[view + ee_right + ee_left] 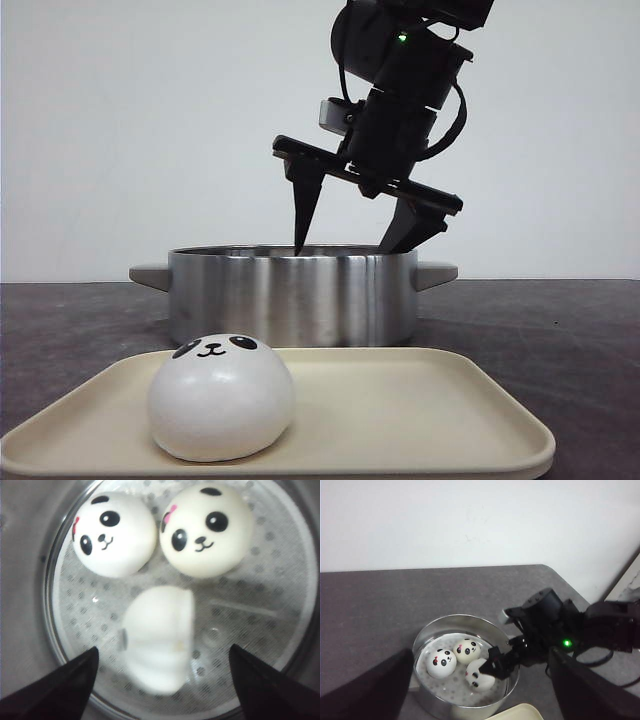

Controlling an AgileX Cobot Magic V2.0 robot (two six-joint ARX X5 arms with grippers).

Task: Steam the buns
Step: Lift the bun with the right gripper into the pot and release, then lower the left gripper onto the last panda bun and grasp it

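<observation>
One panda-faced bun [221, 397] sits on the cream tray [420, 420] at the front. Three more buns lie in the steel pot [290, 295]: two face up [114, 532] [206, 529], and a third [157, 640] is tipped over with its face turned away. My right gripper [342, 248] hangs open and empty over the pot, fingertips at the rim, above the tipped bun [479, 675]. It also shows in the right wrist view [163, 649]. My left gripper [480, 651] is open and empty, high up, looking down on the pot [465, 617].
The pot stands on a dark grey table [560, 340] just behind the tray and has side handles [436, 274]. A perforated steamer plate [250, 605] forms its floor. A white wall is behind.
</observation>
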